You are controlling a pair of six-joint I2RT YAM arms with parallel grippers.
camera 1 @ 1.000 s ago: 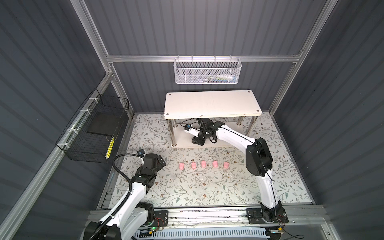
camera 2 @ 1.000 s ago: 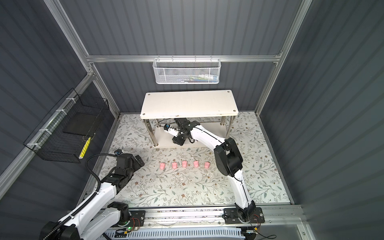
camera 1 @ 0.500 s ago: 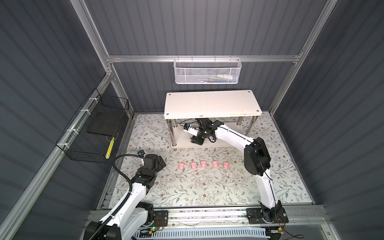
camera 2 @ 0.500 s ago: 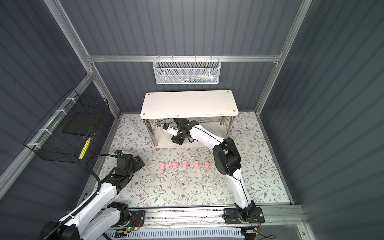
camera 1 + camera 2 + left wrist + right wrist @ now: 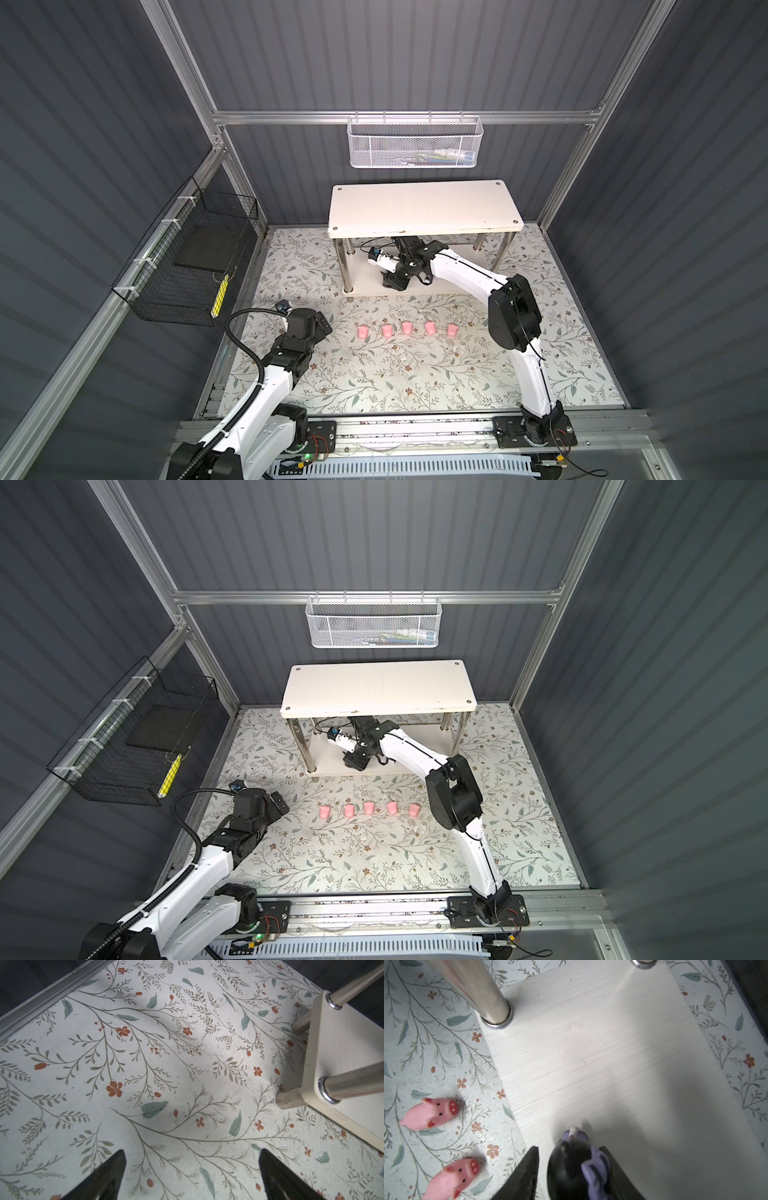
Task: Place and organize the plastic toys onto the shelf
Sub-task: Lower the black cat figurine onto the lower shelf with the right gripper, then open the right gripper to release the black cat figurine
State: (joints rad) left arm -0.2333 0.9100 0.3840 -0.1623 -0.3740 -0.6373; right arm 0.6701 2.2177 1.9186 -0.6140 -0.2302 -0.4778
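Under the top board of the white two-tier shelf (image 5: 424, 208) (image 5: 378, 685), at the centre of both top views, the right gripper (image 5: 394, 281) (image 5: 355, 760) reaches in over the lower board. In the right wrist view, the right gripper (image 5: 571, 1151) stands with its jaws parted around a black-and-lavender toy (image 5: 566, 1165). The toy sits on the lower board (image 5: 591, 1053), near the edge that faces the pigs. A thin gap shows between one finger (image 5: 529, 1167) and the toy's black body, while the other finger lies against its lavender side, so the toy is not pinched from both sides.

Five pink pig toys (image 5: 407, 328) (image 5: 369, 807) form a neat row on the floral mat (image 5: 395, 374), just below the shelf in both top views. Two of them (image 5: 430, 1113) (image 5: 452, 1178) appear in the right wrist view on the mat beside the board's edge, snouts turned toward the shelf.

At the lower left of both top views, the left gripper (image 5: 322, 326) (image 5: 278, 806) hangs above the mat, left of the pig row and apart from it. In the left wrist view the left gripper (image 5: 192, 1153) is spread wide with only the mat between its fingers. A corner of the shelf's lower board (image 5: 342, 1043) lies off to one side.

A white mesh basket (image 5: 413, 143) hangs on the back rail at upper centre, and a black wire basket (image 5: 187, 257) hangs on the left wall.
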